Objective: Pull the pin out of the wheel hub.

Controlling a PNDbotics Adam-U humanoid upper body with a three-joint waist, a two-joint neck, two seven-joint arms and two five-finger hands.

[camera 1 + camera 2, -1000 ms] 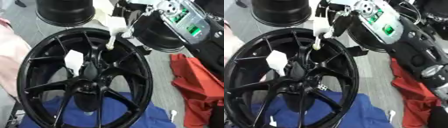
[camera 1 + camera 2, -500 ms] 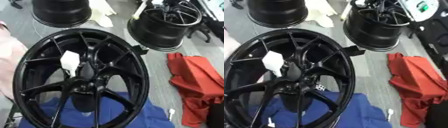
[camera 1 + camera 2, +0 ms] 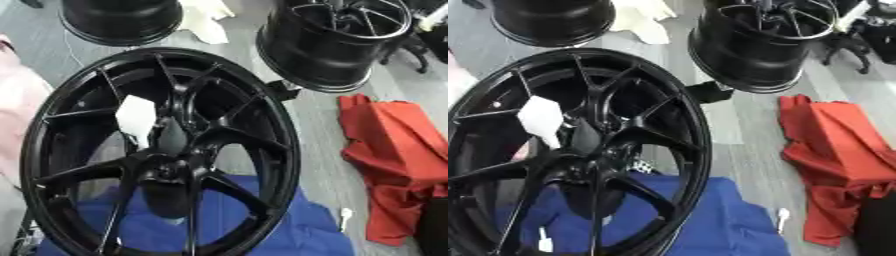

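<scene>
A large black spoked wheel lies flat at the centre-left, its hub toward the near side. A white hex-headed pin stands at the left side of the hub. No other pin shows in the hub. At the upper right corner there is a dark shape with a pale stick-like bit; it may be my right hand, but I cannot make it out. My left hand shows in neither view.
A second black wheel stands at the upper right, a third at the upper left, with a white cloth between them. A red cloth lies right, a blue cloth under the wheel, pink fabric at left.
My right arm, which held a pale pin-like piece over the wheel's far rim, has drawn away to the upper right and almost out of view. The pictures have shifted a little.
</scene>
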